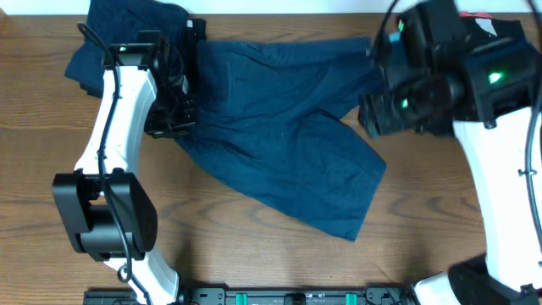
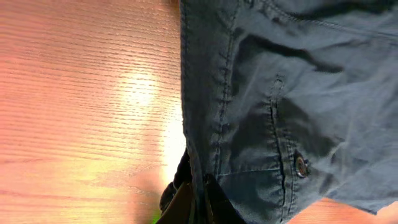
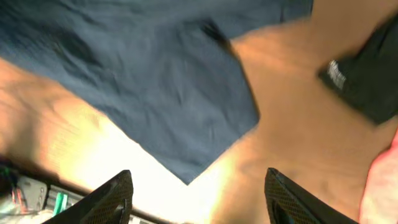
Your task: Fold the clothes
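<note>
A pair of dark navy-blue shorts (image 1: 279, 144) lies spread across the middle of the table, one leg pointing to the front right. My left gripper (image 1: 174, 119) is shut on the garment's left edge; the left wrist view shows the jaws (image 2: 199, 200) pinching the seamed hem of the fabric (image 2: 298, 93) near a small button. My right gripper (image 1: 377, 114) hovers over the shorts' right side, open and empty (image 3: 199, 199), with a corner of navy cloth (image 3: 155, 81) below it. A second navy garment (image 1: 127, 25) lies bunched at the back left.
A black-and-coral shirt (image 3: 360, 81) with a small white label lies at the back right, mostly hidden under my right arm in the overhead view. The table is brown wood (image 1: 254, 254). The arm bases stand along the front edge (image 1: 296, 296).
</note>
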Tool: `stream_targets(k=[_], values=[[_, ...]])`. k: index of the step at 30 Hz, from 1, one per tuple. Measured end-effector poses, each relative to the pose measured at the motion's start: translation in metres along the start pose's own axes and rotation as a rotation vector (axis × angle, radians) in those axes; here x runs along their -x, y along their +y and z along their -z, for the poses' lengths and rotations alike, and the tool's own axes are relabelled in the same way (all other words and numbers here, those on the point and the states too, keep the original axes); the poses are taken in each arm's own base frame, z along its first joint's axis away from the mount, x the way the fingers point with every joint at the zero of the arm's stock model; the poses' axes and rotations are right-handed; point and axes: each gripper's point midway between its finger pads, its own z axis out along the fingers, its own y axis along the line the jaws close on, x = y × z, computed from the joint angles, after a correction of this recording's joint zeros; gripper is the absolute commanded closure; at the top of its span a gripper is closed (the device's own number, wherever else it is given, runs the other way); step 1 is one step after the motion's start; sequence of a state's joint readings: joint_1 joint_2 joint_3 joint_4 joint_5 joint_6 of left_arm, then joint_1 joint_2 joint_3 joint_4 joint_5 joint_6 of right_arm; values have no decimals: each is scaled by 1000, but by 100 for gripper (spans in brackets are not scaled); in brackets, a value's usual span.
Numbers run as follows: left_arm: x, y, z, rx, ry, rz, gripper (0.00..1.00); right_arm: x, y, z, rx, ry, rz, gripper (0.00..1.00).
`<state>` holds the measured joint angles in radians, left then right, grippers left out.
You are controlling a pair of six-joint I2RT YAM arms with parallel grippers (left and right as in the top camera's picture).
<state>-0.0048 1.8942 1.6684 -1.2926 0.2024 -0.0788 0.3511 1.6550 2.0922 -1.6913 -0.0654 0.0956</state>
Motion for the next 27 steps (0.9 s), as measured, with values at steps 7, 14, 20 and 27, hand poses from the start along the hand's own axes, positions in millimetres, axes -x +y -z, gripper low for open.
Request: stream_targets(k=[7, 14, 20, 27], values=[[12, 1, 0, 8, -49, -7, 94, -77, 5, -107, -7, 326, -56, 34], [19, 0, 1, 8, -76, -9, 94, -152, 31, -177, 6, 492, -62, 37], [21, 0, 1, 7, -86, -9, 94, -185, 51, -205, 1, 509, -46, 43], [22, 0, 1, 6, -90, -9, 94, -224, 43, -224, -145, 532, -126, 47]])
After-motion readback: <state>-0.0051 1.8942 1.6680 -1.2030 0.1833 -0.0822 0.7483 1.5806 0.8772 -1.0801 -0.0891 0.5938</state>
